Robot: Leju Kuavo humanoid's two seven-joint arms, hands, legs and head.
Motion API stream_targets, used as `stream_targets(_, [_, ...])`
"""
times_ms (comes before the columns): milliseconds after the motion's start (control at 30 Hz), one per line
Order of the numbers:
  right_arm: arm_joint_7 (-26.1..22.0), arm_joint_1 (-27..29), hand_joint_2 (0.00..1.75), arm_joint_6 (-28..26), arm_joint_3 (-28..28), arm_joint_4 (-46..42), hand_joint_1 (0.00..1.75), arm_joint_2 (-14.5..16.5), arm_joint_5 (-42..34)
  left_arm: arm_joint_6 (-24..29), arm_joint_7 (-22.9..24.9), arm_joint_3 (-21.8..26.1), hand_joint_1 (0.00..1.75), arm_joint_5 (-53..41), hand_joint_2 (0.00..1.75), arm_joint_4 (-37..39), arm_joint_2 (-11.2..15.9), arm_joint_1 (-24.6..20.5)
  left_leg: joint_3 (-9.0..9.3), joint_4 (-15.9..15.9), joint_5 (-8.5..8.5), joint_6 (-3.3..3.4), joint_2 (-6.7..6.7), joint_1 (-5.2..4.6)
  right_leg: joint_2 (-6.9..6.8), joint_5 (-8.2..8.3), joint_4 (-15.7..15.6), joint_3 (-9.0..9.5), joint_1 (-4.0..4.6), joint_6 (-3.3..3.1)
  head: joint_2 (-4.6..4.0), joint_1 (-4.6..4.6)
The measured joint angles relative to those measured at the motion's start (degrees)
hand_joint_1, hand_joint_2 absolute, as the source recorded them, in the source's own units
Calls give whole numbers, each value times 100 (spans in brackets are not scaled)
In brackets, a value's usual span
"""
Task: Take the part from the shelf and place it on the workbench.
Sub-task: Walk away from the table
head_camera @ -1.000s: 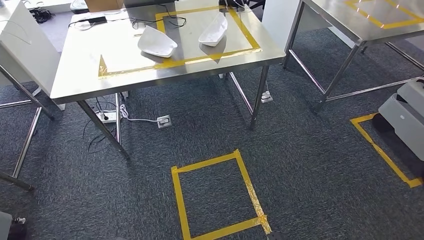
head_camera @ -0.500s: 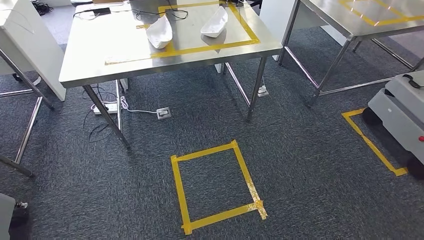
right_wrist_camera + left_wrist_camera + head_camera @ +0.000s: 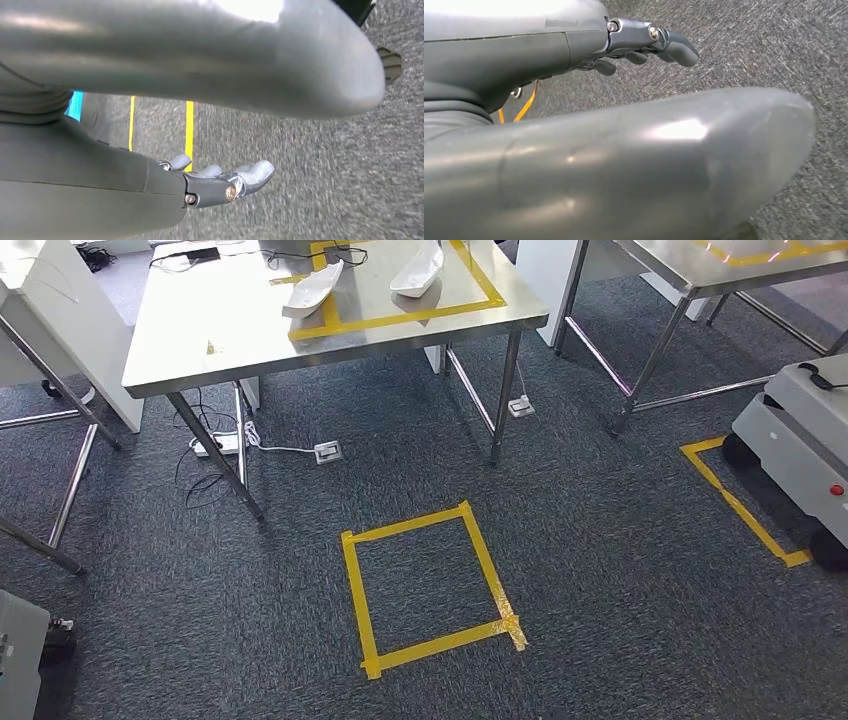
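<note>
Head view: a steel table (image 3: 200,350) stands ahead with a yellow tape outline on its top. Two white, boat-shaped parts lie by that outline around the middle of the table. The left part (image 3: 313,290) sits on the tape's left line, its long axis running from near-left to far-right. The right part (image 3: 418,270) lies inside the outline, tilted much the same way with its pointed end toward the far edge. On the carpet just in front is a taped floor square (image 3: 430,585). A grey wheeled cart (image 3: 800,455) stands at the right, and a power strip (image 3: 215,445) with cables lies under the table.

Left wrist view: the left hand (image 3: 644,47) hangs over the carpet, fingers loosely apart and holding nothing.

Right wrist view: the right hand (image 3: 220,182) also hangs over the carpet near yellow tape, fingers spread and empty.

The step in hand seems to be backing away from the table. Doing it well means backing well clear of the table. It leaves both parts lying on the table.
</note>
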Motion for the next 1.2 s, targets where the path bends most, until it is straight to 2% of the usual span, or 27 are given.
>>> stream_targets(67, [20,-3,87,-21,-35,0,0,4,-88,-4,32,-7,0,-50,0,-2,32,-6,390,-622,-81,55,-9,-24,-1,94,25,-72,6,55,0,3])
stream_targets(133, [126,1,175,-65,-81,0,0,4,-131,-5,126,-7,0,-42,0,3,81,11,402,-770,-106,131,-16,-41,1,200,1,-87,10,116,0,-1])
stream_targets(167, [186,6,175,-80,-96,0,0,3,-128,-5,177,-7,0,-13,0,10,103,20,357,-782,-63,176,-8,-30,9,214,0,-96,4,148,0,-8])
stream_targets(200, [234,13,175,-86,-102,0,0,3,-121,-5,224,-5,0,32,0,16,125,23,312,-786,-12,232,0,-19,20,133,54,-133,0,183,0,-7])
stream_targets(233, [258,20,175,-90,-109,0,0,2,-120,-4,256,-2,0,87,0,21,147,27,265,-796,48,281,10,-7,33,-58,213,-198,-4,215,0,-1])
stream_targets(267, [255,24,175,-92,-121,0,0,2,-132,-3,278,6,0,138,0,25,168,31,208,-796,111,315,20,1,44,-335,487,-292,-17,241,0,7])
stream_targets(333, [220,23,175,-109,-158,0,0,2,-173,3,298,35,0,205,0,28,210,57,64,-778,231,331,25,-3,54,-855,1246,-495,-25,278,0,19])
stream_targets(367, [209,22,175,-124,-177,0,0,2,-193,7,298,48,0,216,0,30,222,75,-21,-762,286,327,28,-5,55,-946,1532,-529,-28,288,0,19])
stream_targets(400, [212,22,175,-140,-193,0,0,2,-203,10,296,56,0,218,0,32,232,93,-106,-742,336,320,31,-6,55,-915,1647,-475,-29,290,0,20])
stream_targets(433, [229,21,175,-153,-207,0,0,2,-198,11,290,58,0,213,0,34,237,109,-186,-717,379,310,32,-5,56,-790,1523,-300,-29,282,0,21])
stream_targets(467, [255,19,175,-160,-216,0,0,2,-184,11,281,58,0,208,0,35,236,118,-256,-690,418,296,30,-4,57,-642,1197,-24,-30,266,0,21])
stream_targets(533, [341,2,175,-171,-225,0,0,2,-140,7,250,58,0,183,0,34,227,120,-360,-648,490,242,25,-10,69,-576,373,546,-11,208,0,20])
stream_targets(567, [390,-6,175,-188,-227,0,0,2,-130,2,235,58,0,161,0,34,222,115,-383,-642,528,208,25,-12,78,-601,103,701,4,174,0,20])
stream_targets(600, [443,-11,175,-216,-230,0,0,2,-124,-5,220,58,0,128,0,33,215,108,-396,-650,572,170,26,-11,86,-642,-23,752,23,142,0,19])
stream_targets(667, [554,-11,175,-305,-237,0,0,4,-124,-37,201,58,0,36,0,35,201,99,-410,-672,643,97,21,-3,78,-562,-69,699,23,68,0,21])
stream_targets(700, [624,-16,175,-360,-239,0,0,7,-118,-61,192,57,0,-15,0,37,188,96,-444,-640,587,66,14,-1,66,-506,-91,655,13,24,0,16])
stream_targets(733, [699,-21,175,-415,-240,0,0,9,-108,-86,189,57,0,-58,0,37,174,92,-497,-525,432,40,7,1,54,-438,-116,599,-3,-20,0,6])
stream_targets(767, [768,-25,175,-463,-241,0,0,12,-95,-105,185,56,0,-87,0,38,160,80,-570,-301,184,18,2,6,42,-368,-136,530,-13,-54,0,-4])
stream_targets(833, [855,-27,175,-566,-243,0,0,10,-87,-125,185,56,0,-114,0,36,136,38,-719,400,-364,-16,-2,9,30,-242,-134,372,0,-87,0,-19])
stream_targets(867, [865,-27,175,-630,-250,0,0,10,-108,-131,185,56,0,-125,0,36,131,17,-749,723,-489,-28,-2,9,24,-177,-123,287,7,-87,0,-19])
stream_targets(900, [867,-29,175,-704,-261,0,0,11,-137,-138,185,56,0,-138,0,36,127,2,-735,933,-504,-33,-2,9,20,-118,-109,210,13,-84,0,-20])
stream_targets(933, [863,-31,175,-784,-275,0,0,11,-171,-144,186,56,0,-151,0,36,125,-7,-666,995,-411,-32,-3,8,18,-67,-93,138,15,-78,0,-19])
stream_targets(967, [861,-31,175,-863,-291,0,0,12,-200,-150,186,56,0,-166,0,36,122,-13,-538,906,-254,-25,-3,8,17,-21,-75,72,16,-70,0,-20])
stream_targets(1033, [859,-31,175,-1042,-324,0,0,19,-230,-154,190,56,0,-192,0,31,118,-27,-80,309,-40,9,-4,5,18,68,-34,-59,16,-43,0,-19])
stream_targets(1100, [858,-32,175,-1254,-350,0,0,28,-222,-152,197,56,0,-207,0,22,113,-53,448,-501,-135,59,-9,-21,14,169,-4,-144,25,9,0,-15])
stream_targets(1133, [851,-35,175,-1348,-356,0,0,30,-204,-152,199,56,0,-204,0,19,109,-64,584,-756,-231,93,-11,-36,8,221,-7,-157,25,45,0,-17])
stream_targets(1200, [827,-35,175,-1503,-360,0,0,34,-163,-172,174,56,0,-159,87,20,100,-67,585,-875,-234,187,-6,-53,1,321,-52,-163,18,128,0,-22])
